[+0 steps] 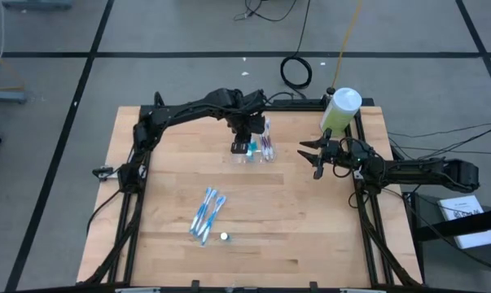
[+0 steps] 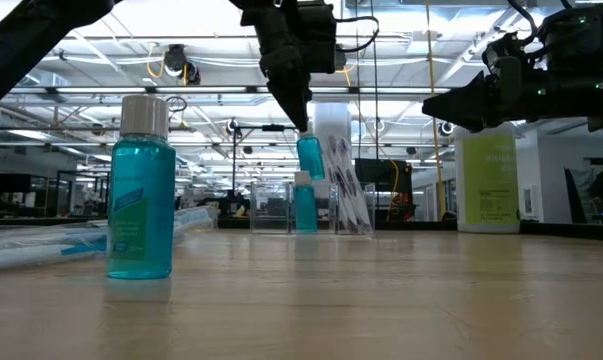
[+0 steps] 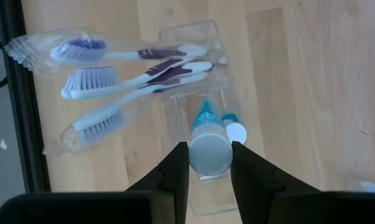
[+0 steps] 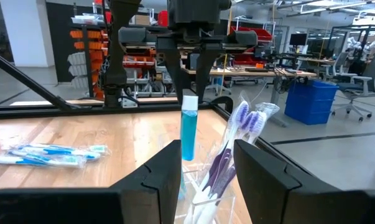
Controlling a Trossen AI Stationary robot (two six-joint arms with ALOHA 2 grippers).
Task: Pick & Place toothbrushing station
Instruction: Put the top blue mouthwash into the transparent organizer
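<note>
The toothbrushing station, a small clear tray (image 1: 256, 153), stands at the table's far middle. Purple-and-white toothbrushes (image 3: 137, 71) lean in it, and a small teal bottle (image 2: 304, 203) stands in it. My left gripper (image 1: 245, 134) hangs above the tray, shut on a second small teal bottle (image 2: 311, 157). My right gripper (image 1: 313, 160) is open and empty at the table's right, level with the tray, pointing toward it. It also shows in the right wrist view (image 4: 206, 152). My left gripper pinches the teal bottle's cap (image 3: 210, 155) between its two fingers, from above, pointing down. The bottle's body (image 4: 188, 134) hangs upright below the fingers over the tray. Whether its bottom is inside the tray's rim, I cannot tell.
A tall green bottle with a white cap (image 1: 340, 110) stands at the far right corner, behind my right gripper. Wrapped blue toothbrushes (image 1: 206, 214) lie at the table's near middle. Beside them stands another teal bottle with a silver cap (image 2: 141, 200).
</note>
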